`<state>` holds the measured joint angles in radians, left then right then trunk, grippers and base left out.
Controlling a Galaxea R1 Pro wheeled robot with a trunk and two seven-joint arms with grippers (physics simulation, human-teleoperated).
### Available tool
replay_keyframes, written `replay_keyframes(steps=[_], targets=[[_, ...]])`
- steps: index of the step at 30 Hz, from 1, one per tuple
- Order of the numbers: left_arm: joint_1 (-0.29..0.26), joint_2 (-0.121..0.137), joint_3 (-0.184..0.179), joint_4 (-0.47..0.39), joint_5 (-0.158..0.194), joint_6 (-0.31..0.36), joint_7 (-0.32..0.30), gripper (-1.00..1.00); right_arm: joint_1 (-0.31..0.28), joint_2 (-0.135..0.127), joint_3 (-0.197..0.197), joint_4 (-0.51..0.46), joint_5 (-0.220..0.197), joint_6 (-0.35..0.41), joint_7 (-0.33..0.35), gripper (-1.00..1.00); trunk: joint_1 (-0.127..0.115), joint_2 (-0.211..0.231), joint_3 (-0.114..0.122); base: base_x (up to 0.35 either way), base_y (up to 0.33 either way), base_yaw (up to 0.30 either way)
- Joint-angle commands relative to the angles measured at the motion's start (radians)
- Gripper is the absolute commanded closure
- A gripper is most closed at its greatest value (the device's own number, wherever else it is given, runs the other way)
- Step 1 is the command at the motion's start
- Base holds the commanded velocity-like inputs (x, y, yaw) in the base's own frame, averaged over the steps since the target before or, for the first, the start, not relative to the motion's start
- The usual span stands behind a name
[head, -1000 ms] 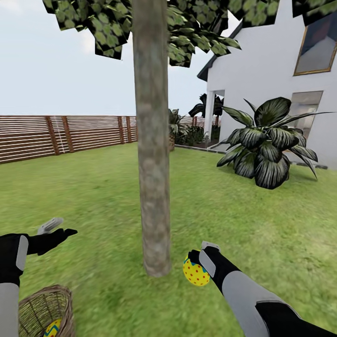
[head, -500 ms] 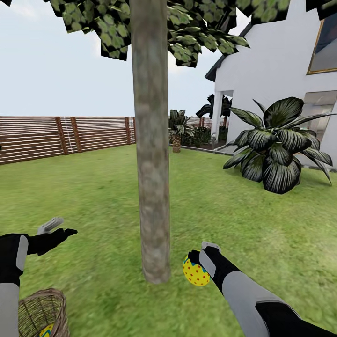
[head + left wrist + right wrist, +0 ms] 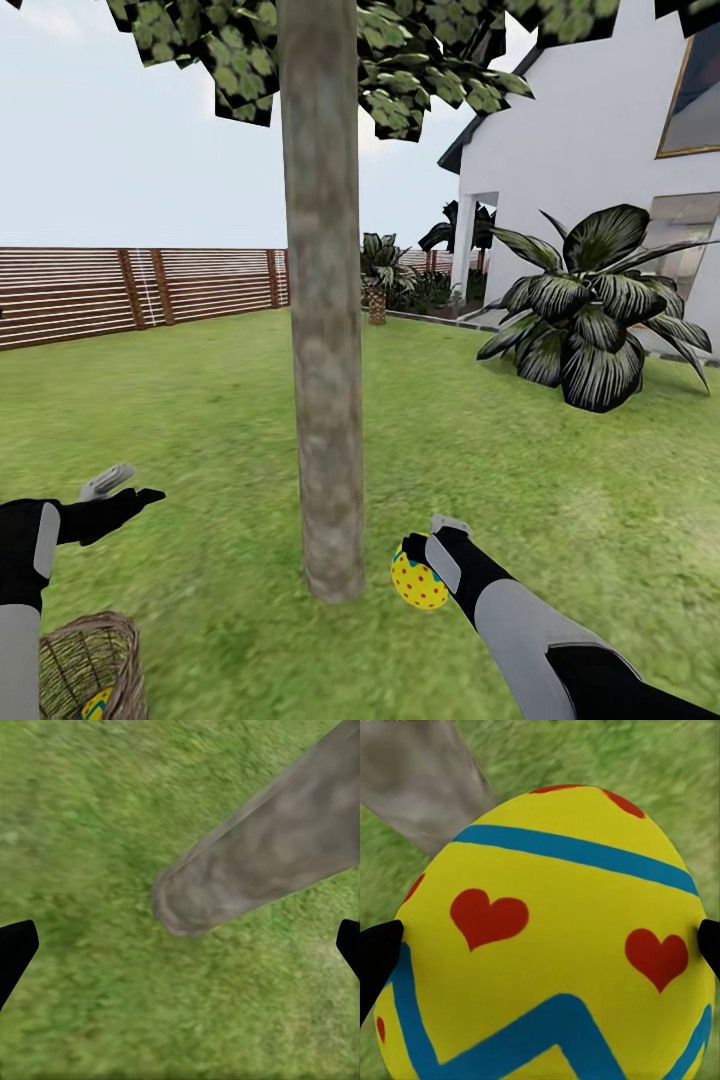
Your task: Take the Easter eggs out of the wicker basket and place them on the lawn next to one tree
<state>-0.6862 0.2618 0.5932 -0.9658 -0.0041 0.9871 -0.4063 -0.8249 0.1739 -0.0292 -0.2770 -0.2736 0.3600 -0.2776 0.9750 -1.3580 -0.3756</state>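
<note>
A thick grey-brown tree (image 3: pixel 325 400) rises from the lawn (image 3: pixel 560 500) straight ahead; its foot (image 3: pixel 187 907) also shows in the left wrist view. My right gripper (image 3: pixel 418 568) is shut on a yellow Easter egg (image 3: pixel 418 582) with red marks and blue bands (image 3: pixel 555 945), held above the grass just right of the trunk's base. My left gripper (image 3: pixel 125 485) hangs open over the grass to the trunk's left, nothing between its fingertips (image 3: pixel 15 952). Below it, at the lower left corner, stands the wicker basket (image 3: pixel 85 665) with another egg (image 3: pixel 97 705) partly visible inside.
A white house (image 3: pixel 600 150) stands at the right with a large dark broad-leaved plant (image 3: pixel 585 320) in front of it. A brown slatted fence (image 3: pixel 130 290) runs along the far left. Small palms (image 3: pixel 378 280) stand far behind the trunk. Grass spreads all around the trunk.
The whole view has shifted slightly, sliding the basket lower and leftward in the picture. Both arms keep their poses and the egg stays in my right gripper.
</note>
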Motion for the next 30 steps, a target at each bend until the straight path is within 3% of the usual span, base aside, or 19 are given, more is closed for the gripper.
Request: replay_keyframes(steps=[1, 13, 18, 24, 30], targets=[[-0.001, 0.000, 0.002, -0.001, 0.000, 0.005, -0.003, -1.00, 0.000, 0.001, -0.003, -0.002, -0.004, 0.003, -0.005, 1.00, 0.004, -0.008, -0.004, 0.000, 0.000, 0.000], [0.000, -0.005, -0.004, 0.002, 0.001, 0.013, -0.028, -1.00, 0.001, 0.001, -0.003, -0.002, -0.004, -0.004, -0.005, 1.00, 0.050, -0.092, -0.042, 0.000, 0.000, 0.000], [0.000, -0.012, -0.111, 0.008, 0.000, 0.010, -0.109, -1.00, 0.001, 0.001, -0.003, -0.002, -0.004, -0.004, -0.005, 1.00, 0.069, -0.127, -0.058, 0.000, 0.000, 0.000], [0.000, -0.014, -0.132, 0.011, 0.001, 0.015, -0.120, -1.00, 0.001, 0.001, -0.003, -0.002, -0.003, -0.009, -0.005, 1.00, 0.092, -0.169, -0.077, 0.000, 0.000, 0.000], [0.009, -0.005, -0.135, 0.013, -0.005, 0.021, -0.311, -1.00, 0.003, 0.001, -0.003, -0.002, -0.002, -0.037, -0.005, 1.00, 0.115, -0.211, -0.095, 0.000, 0.000, 0.000]])
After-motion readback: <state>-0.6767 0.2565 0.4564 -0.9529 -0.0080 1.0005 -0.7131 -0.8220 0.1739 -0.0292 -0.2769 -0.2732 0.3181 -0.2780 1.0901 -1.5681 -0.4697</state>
